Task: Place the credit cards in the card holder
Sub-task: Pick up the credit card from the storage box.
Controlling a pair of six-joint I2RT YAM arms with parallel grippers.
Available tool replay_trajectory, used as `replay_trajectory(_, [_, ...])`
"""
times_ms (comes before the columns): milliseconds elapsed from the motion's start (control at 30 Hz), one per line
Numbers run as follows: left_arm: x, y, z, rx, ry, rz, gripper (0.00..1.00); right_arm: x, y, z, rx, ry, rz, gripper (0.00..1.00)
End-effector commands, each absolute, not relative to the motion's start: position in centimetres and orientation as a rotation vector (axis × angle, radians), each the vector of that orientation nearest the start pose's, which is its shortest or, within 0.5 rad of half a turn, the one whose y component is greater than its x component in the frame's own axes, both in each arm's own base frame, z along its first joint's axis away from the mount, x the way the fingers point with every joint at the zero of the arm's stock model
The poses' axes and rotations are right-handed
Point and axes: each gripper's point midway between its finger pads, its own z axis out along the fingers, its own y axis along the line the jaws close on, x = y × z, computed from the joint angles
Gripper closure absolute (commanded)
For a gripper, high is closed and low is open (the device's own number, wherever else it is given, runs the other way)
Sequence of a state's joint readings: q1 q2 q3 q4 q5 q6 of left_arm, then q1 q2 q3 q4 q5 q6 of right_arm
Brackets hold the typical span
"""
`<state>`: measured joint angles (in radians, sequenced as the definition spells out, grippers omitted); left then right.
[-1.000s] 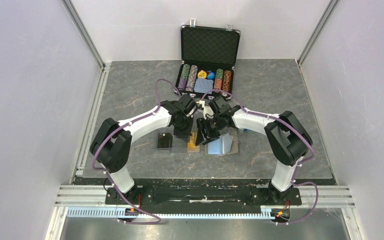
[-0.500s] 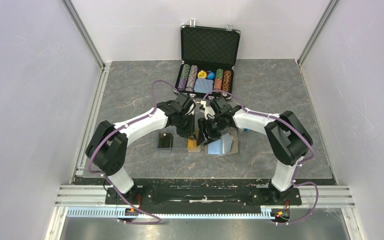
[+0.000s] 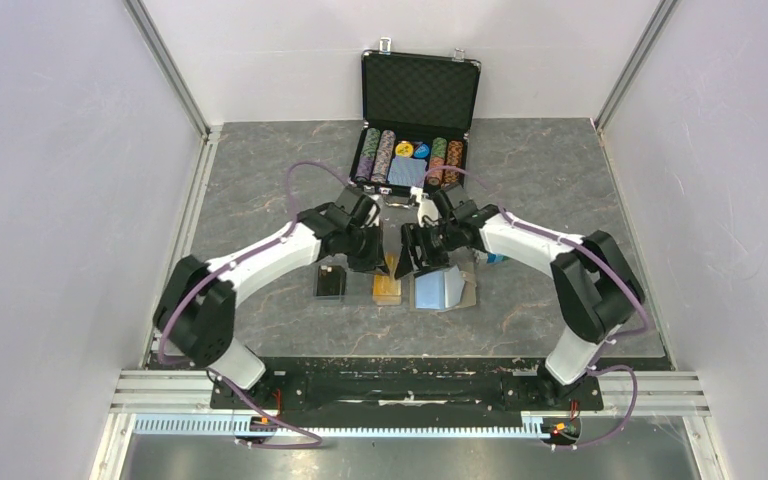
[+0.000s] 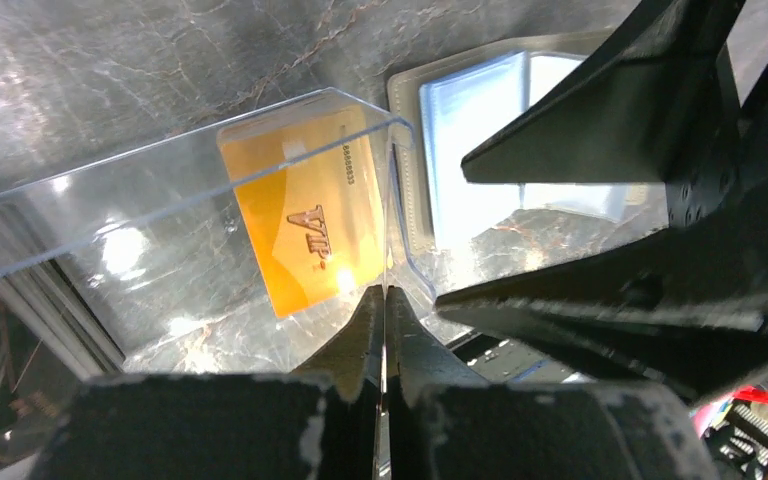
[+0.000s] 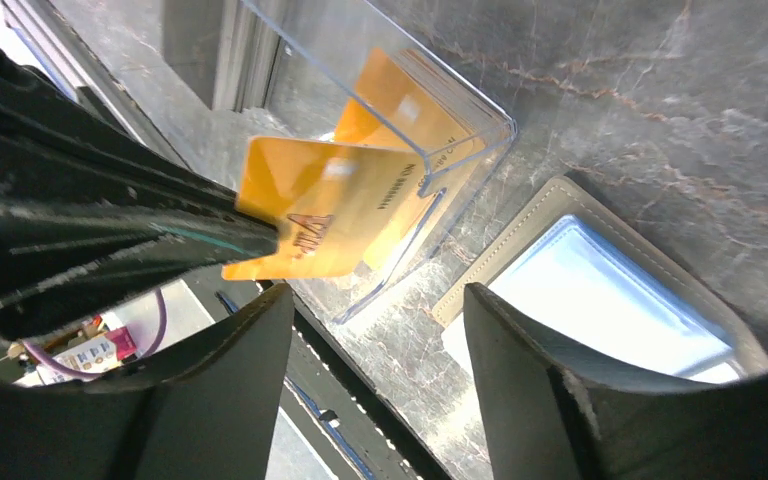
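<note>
My left gripper [image 3: 374, 262] is shut on one orange credit card, which shows edge-on between its fingers [image 4: 387, 300] and flat-on in the right wrist view [image 5: 330, 205]. It holds the card just above a clear plastic box [image 4: 160, 200]. More orange cards [image 3: 387, 290] lie in that box. My right gripper [image 5: 370, 340] is open and empty, close beside the held card and above the card holder's left edge. The khaki card holder [image 3: 443, 291] lies open on the table with its light blue lining [image 5: 610, 290] up. The black cards [image 3: 330, 282] lie left of the box.
An open black poker chip case [image 3: 415, 150] with chips and a blue deck stands at the back centre. A small blue object [image 3: 495, 258] lies under my right forearm. Metal frame rails run along the table's left, right and near edges.
My left gripper has risen and shifted slightly away from the clear box with the orange card. My right gripper has moved back a little, and its elbow has swung outward to the right.
</note>
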<state>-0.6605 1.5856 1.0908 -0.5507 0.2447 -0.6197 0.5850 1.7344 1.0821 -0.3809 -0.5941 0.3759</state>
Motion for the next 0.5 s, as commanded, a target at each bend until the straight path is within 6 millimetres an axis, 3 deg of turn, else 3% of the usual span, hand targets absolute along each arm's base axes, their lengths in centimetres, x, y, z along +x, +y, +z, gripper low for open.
replay_trajectory(0, [26.1, -27.0, 14.7, 0.070, 2.551, -0.860, 0.98, 27.0, 29.4, 12.6, -0.502, 2.516, 1.129, 0.31])
replay_trajectory(300, [25.6, -26.9, 20.7, 0.054, 2.285, -1.233, 0.98, 27.9, 28.4, 18.4, -0.433, 2.283, 1.400, 0.30])
replay_trajectory(467, [24.7, -27.8, 21.8, 0.100, 2.212, -1.379, 0.98, 27.3, 29.1, 20.2, -0.441, 2.168, 1.539, 0.35])
